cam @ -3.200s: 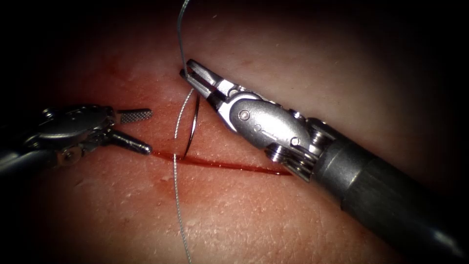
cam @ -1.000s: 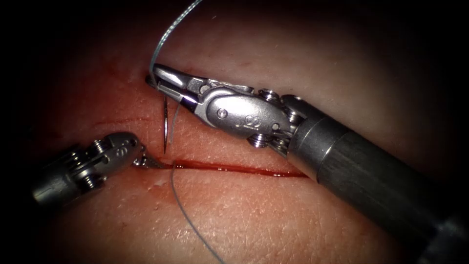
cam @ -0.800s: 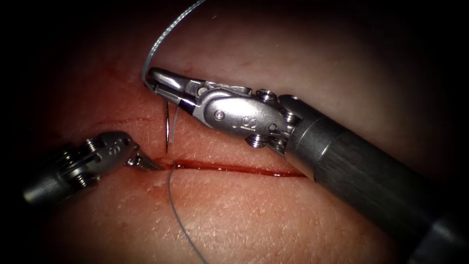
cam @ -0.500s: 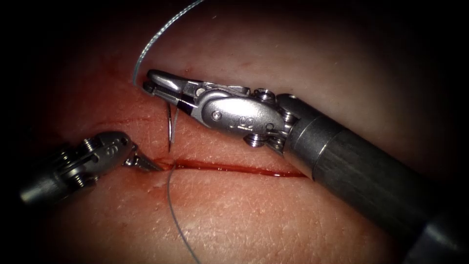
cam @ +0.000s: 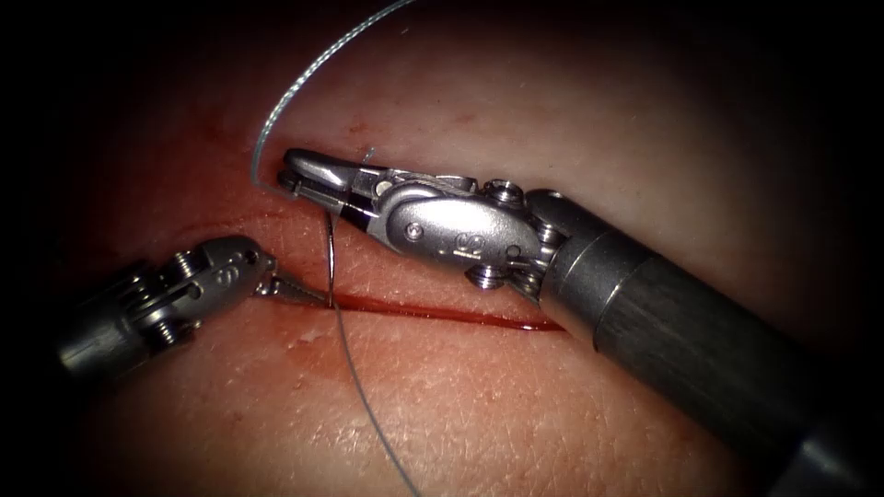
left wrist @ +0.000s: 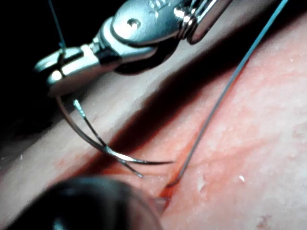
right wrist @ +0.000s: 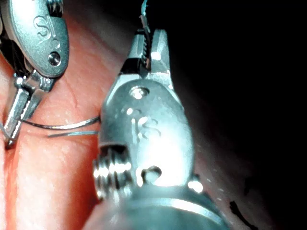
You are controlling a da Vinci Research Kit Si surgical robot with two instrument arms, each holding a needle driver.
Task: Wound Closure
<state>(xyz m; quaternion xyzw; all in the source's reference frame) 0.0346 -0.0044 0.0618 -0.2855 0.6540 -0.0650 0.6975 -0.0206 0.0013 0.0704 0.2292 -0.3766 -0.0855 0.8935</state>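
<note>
Needle (cam: 328, 253) clamped near its thread end by right tool (cam: 293, 178), hanging toward cut (cam: 433, 316), tip just beside it. Left tool (cam: 299, 293) closed, at tip; hold indiscernible.

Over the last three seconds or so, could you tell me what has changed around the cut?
The left tool turned, shut its open jaws and brought its tip to the left end of the cut, pressing the tissue there. The right tool swung left and lower, carrying the needle until its point reached the cut beside the left tip. Unchanged: the right tool holds the needle near its thread end; the thread trails across the cut.
</note>
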